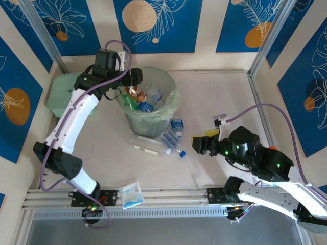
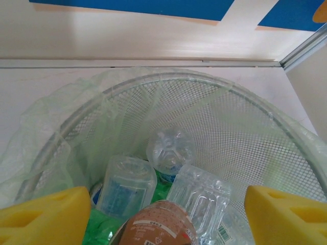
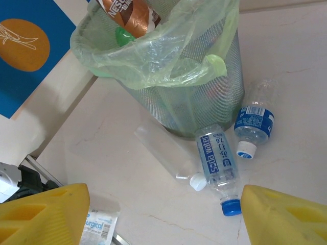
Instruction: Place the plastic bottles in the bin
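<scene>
The bin [image 1: 153, 121] is a grey mesh basket with a pale-green liner, and several plastic bottles lie inside it. My left gripper [image 1: 134, 82] hangs open over the bin's far-left rim. In the left wrist view its yellow fingers [image 2: 48, 217] stand wide apart, and the brown-labelled bottle [image 2: 159, 224] lies loose between them, with a gap on each side. Clear bottles [image 2: 202, 199] lie below it against the bin wall [image 2: 235, 122]. On the table by the bin lie a long clear bottle [image 3: 166, 149], a soda-water bottle [image 3: 217, 159] and a blue-labelled bottle [image 3: 254, 122]. My right gripper [image 3: 163, 217] is open above the table, short of them.
A flat white-and-blue packet [image 1: 131, 194] lies near the front rail. A square pale-green box [image 1: 60, 93] stands left of the bin under the left arm. Walls close off the back and right sides. Bare table [image 1: 219, 97] stretches to the right of the bin.
</scene>
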You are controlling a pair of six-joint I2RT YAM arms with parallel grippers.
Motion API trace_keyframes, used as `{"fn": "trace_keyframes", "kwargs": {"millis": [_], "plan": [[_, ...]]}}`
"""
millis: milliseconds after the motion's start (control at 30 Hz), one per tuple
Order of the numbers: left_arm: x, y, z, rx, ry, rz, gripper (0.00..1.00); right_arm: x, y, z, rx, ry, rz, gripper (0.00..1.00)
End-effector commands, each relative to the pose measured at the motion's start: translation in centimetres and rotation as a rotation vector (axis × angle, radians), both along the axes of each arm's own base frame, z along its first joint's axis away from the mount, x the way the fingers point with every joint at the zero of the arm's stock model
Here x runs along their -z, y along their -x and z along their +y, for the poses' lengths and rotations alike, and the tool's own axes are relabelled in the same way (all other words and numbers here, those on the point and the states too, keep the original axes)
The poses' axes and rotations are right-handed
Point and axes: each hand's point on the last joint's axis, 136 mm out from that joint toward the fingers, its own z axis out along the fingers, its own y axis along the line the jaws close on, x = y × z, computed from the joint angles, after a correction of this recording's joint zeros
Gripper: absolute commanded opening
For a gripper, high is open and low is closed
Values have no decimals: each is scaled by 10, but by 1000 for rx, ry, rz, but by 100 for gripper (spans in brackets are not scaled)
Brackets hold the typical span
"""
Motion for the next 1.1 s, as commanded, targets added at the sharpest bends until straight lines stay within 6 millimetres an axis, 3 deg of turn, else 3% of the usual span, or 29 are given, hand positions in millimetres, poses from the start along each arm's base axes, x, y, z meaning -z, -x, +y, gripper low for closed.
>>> {"fn": "trace_keyframes", "kwargs": {"millis": [0,167,267,367,600,800,867,967,1067], "plan": [[-39,9,11,-9,-2,-84,76,4,-1,6,-7,-9,21,78],[-32,5,8,-5,-8,-50,46,4,-2,8,-6,-12,24,78],[-22,5,7,-6,-11,-28,39,4,-1,4,1,-5,24,78],[-16,3,11,-21,-38,-19,24,2,-1,3,3,-8,18,78],[-20,-1,19,-50,-103,-18,0,3,-4,5,4,1,19,77],[-22,2,20,-46,-109,-18,9,3,-6,7,2,1,22,77],[-29,7,30,-79,-133,-38,11,3,-6,7,4,9,26,77],[-35,24,54,-156,-170,-70,24,4,-7,7,5,18,30,77],[-28,37,69,-198,-173,-76,22,4,-9,10,-2,11,27,77]]}}
